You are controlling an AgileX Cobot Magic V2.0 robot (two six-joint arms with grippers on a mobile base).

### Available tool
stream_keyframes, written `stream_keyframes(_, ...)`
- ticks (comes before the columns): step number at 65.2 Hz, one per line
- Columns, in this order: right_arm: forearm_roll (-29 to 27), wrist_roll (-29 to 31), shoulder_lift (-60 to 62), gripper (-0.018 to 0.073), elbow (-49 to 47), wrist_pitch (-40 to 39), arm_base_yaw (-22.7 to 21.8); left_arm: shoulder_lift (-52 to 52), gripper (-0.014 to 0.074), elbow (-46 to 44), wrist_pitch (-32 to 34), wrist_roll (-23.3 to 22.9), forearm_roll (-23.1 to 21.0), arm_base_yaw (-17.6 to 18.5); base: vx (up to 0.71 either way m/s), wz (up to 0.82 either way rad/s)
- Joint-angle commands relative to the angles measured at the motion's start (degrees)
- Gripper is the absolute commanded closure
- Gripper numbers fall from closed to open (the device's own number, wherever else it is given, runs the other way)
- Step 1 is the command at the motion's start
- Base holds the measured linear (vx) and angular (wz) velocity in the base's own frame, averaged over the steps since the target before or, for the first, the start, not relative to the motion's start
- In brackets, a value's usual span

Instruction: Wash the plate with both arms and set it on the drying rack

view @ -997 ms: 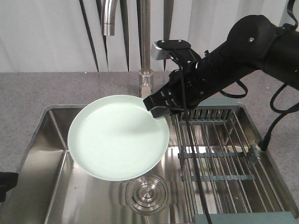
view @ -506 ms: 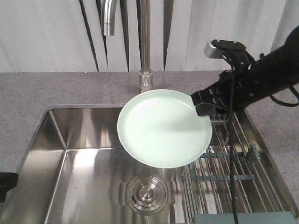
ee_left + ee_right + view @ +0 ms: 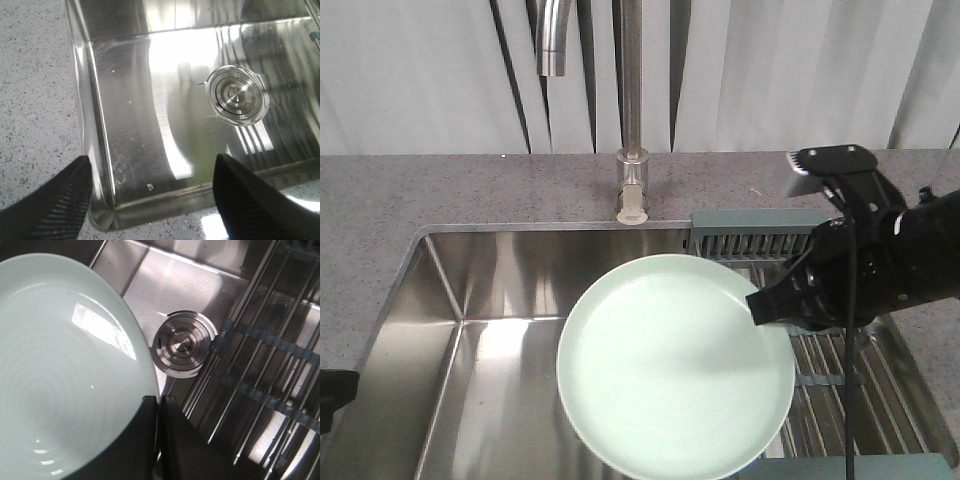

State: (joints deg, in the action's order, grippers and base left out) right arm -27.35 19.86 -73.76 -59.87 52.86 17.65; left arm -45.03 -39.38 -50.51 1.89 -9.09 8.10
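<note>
grey speckled counter (image 3: 440,190) with a steel sink (image 3: 470,300) set in it. plate (image 3: 675,365) hangs face up in the air over the sink's near right part, its right edge just over the drying rack (image 3: 750,222). right gripper (image 3: 157,406) is clamped on the plate's right rim only. left gripper (image 3: 150,200) is spread apart and empty at the near left sink corner, well apart from the plate. risk: a one-edge pinch on a glossy rim, so the plate may tilt, slip and drop onto the drain (image 3: 235,95).

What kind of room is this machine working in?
Most likely a kitchen sink area: a stainless steel sink basin with a round drain, a tall steel tap on a speckled grey countertop, and a steel-bar drying rack.
</note>
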Motion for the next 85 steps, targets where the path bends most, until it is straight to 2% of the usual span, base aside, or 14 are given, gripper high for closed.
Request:
stream_keyframes(1, -1.51, -0.79, 1.28, 0.0568, -0.87, -2.76, 2.88, 0.44, 0.0108, -1.34, 2.76, -0.46, -0.84, 0.03, 0.00, 0.00)
stream_keyframes(20, -1.50, -1.99, -4.29, 0.0568, -3.21, -6.68, 9.70, 0.44, 0.0108, -1.34, 2.71, -0.46, -0.84, 0.03, 0.00, 0.00)
stream_keyframes(47, 1.54, -1.99, -20.48, 0.0568, -24.60, -2.80, 11.93, 0.44, 0.0108, -1.34, 2.71, -0.46, -0.84, 0.03, 0.00, 0.00)
stream_keyframes(56, 1.46, -1.99, -24.91, 0.0568, -30.91, -2.55, 10.94, 0.44, 0.0108, -1.34, 2.71, -0.46, -0.84, 0.03, 0.00, 0.00)
stream_keyframes(65, 1.23, -2.05, -27.11, 0.0568, -35.38, -1.61, 7.85, 0.44, 0.0108, -1.34, 2.71, -0.46, -0.84, 0.03, 0.00, 0.00)
stream_keyframes(85, 3.02, -3.99, -25.00, 0.0568, -34.22, 0.37, -1.40, 0.44, 0.0108, -1.34, 2.71, -0.46, -0.84, 0.03, 0.00, 0.00)
